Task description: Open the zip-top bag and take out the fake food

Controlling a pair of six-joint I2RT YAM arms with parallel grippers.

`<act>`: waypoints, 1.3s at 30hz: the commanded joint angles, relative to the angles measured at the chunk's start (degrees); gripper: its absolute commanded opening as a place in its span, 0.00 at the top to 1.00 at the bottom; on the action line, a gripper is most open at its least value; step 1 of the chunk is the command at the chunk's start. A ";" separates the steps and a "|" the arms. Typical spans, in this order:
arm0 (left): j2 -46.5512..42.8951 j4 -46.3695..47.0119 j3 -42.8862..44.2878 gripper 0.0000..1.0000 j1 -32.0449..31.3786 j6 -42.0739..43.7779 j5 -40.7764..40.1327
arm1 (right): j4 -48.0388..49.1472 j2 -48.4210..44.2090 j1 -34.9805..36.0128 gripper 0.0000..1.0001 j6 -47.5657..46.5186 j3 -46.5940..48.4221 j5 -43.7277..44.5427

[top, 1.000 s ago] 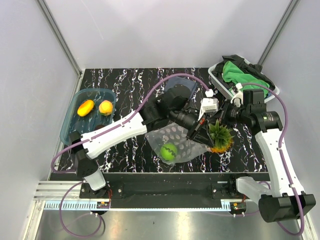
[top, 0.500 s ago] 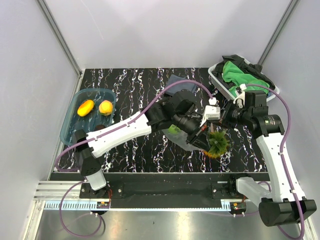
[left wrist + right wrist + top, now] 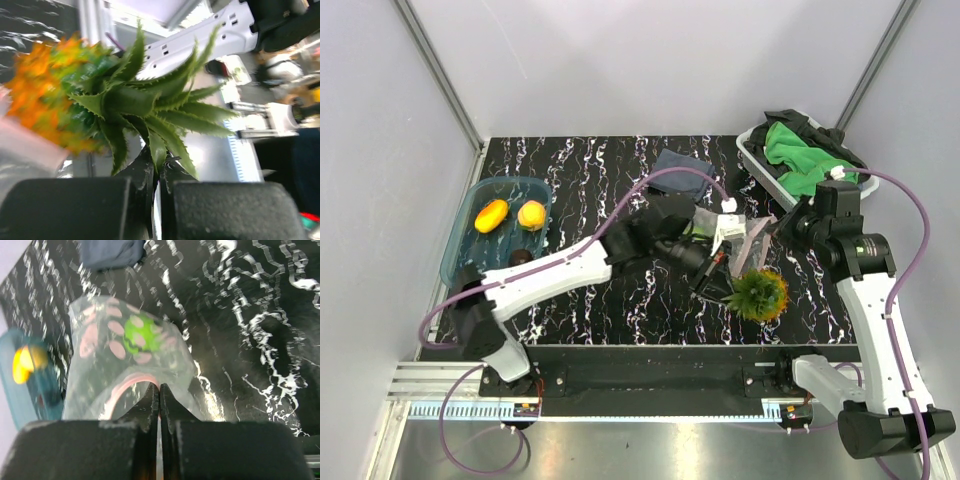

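Observation:
My left gripper (image 3: pixel 726 284) is shut on a leaf of the spiky green-topped orange fake fruit (image 3: pixel 758 294), high over the table's front right. In the left wrist view the jaws (image 3: pixel 157 170) pinch a leaf of that fruit (image 3: pixel 125 100). My right gripper (image 3: pixel 772 229) is shut on the zip-top bag (image 3: pixel 751 245) and holds it lifted. In the right wrist view the jaws (image 3: pixel 160 388) pinch the pink zip rim, and the clear bag (image 3: pixel 95 375) hangs below with the green ball (image 3: pixel 139 335) inside. Two orange pieces (image 3: pixel 492 215) (image 3: pixel 531 214) and a dark piece (image 3: pixel 520 257) lie in the blue tub (image 3: pixel 455 250).
A white basket (image 3: pixel 752 152) with green cloths (image 3: pixel 805 150) stands at the back right. A dark blue cloth (image 3: pixel 680 172) lies at the back middle and shows in the right wrist view (image 3: pixel 112 252). The left arm stretches across the table's middle.
The right gripper has lifted the bag off the table and drawn it back, with the green ball in it. The left gripper has kept the spiky fruit, now outside the bag.

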 commanded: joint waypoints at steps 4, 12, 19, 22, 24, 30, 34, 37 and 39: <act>-11.27 0.21 -2.81 1.00 -0.74 8.79 -13.97 | -1.71 1.93 0.17 1.00 6.53 1.91 10.39; -18.74 10.21 -7.47 1.00 4.87 -1.13 -15.77 | -4.18 1.58 0.26 1.00 0.12 2.53 17.25; -21.82 15.78 -4.85 1.00 9.28 -9.67 -16.34 | -4.97 -0.35 0.26 1.00 -4.98 0.69 11.47; -23.05 14.70 -3.26 1.00 10.95 -11.41 -23.64 | -5.76 -1.58 0.17 1.00 -5.16 -0.28 7.17; -23.40 16.02 -2.99 1.00 12.96 -13.79 -26.54 | -5.93 -1.85 0.17 1.00 -5.69 -0.64 0.69; -14.56 27.35 0.25 1.00 16.23 -28.55 -18.57 | -3.83 -2.90 0.17 1.00 -6.57 -4.94 -14.37; -8.91 36.41 1.58 1.00 15.09 -36.21 -15.21 | -1.37 -3.08 0.26 1.00 -5.70 -5.30 -19.66; -5.48 36.68 3.59 1.00 14.65 -37.17 -12.93 | -1.36 -2.11 0.26 1.00 -5.77 -3.72 -20.80; -3.73 37.20 5.00 1.00 14.38 -37.53 -13.01 | -1.63 -0.98 0.26 1.00 -5.95 -2.32 -21.94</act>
